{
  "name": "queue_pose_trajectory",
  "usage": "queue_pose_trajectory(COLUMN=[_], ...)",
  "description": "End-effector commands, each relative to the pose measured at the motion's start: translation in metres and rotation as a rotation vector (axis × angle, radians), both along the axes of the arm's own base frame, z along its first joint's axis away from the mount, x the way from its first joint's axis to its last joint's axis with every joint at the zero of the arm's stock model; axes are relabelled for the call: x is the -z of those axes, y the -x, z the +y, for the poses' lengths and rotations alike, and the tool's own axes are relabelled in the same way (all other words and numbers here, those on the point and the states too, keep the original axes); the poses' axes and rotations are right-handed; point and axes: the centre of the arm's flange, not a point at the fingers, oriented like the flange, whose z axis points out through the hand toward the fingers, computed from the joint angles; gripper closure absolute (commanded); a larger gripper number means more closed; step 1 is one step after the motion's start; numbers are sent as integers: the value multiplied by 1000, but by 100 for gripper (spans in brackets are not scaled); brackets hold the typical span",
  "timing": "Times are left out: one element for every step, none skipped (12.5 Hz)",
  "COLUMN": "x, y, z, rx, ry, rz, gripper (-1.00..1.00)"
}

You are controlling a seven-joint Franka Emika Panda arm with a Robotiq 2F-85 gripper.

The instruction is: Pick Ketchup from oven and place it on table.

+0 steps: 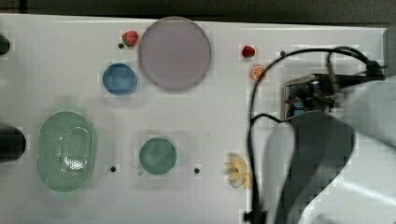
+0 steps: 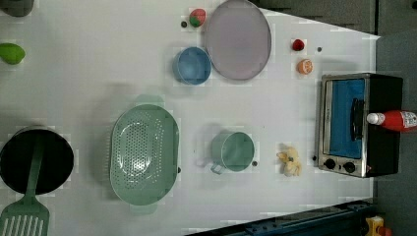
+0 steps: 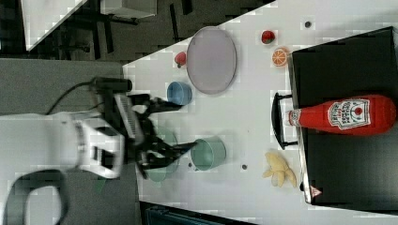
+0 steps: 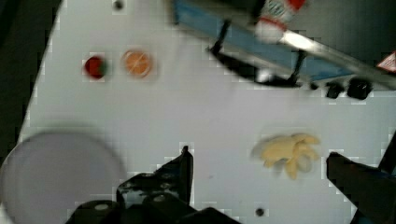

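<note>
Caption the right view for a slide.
Open gripper hangs above the table; Ketchup lies atop the oven.

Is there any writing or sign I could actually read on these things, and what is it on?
Ketchup label: white with red print and a round red emblem, too blurred to read.
Oven: a small red-and-white triangular warning sign near its front corner, symbol not legible.
Nothing else bears text.

Even, bright light washes the white table (image 2: 88, 73); shadows under the bowls are soft and faint. My arm (image 1: 317, 154) smears into blur in the top view. Blocky compression speckles every picture, and the oven (image 4: 280, 46) beyond my jaws looks soft.
</note>
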Motion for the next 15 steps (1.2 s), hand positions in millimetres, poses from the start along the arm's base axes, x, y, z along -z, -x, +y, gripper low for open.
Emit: queue_pose_trajectory(x=[26, 31, 40, 48, 57, 63, 69, 76, 84, 93, 104, 113, 121, 127, 133], y=[0, 2, 6, 9, 14, 16, 18, 21, 24, 28, 31, 34, 35, 35, 34], z=[-36, -54, -80, -98, -122, -138, -154, -168, -178, -186, -193, -199, -202, -203, -206], rx=[22, 53, 98, 129, 169, 193, 217, 237, 254, 269, 294, 337, 363, 366, 372], ry=[25, 39, 62, 80, 108, 132, 165, 188, 200, 204, 191, 151, 124, 123, 123], rz=[1, -14, -31, -42, -56, -71, -92, -100, -95, -79, -68, -79, -85, -75, -71], gripper=[-100, -100, -100, -100, -100, -100, -100, -100, -100, -100, -100, -100, -100, -100, -100])
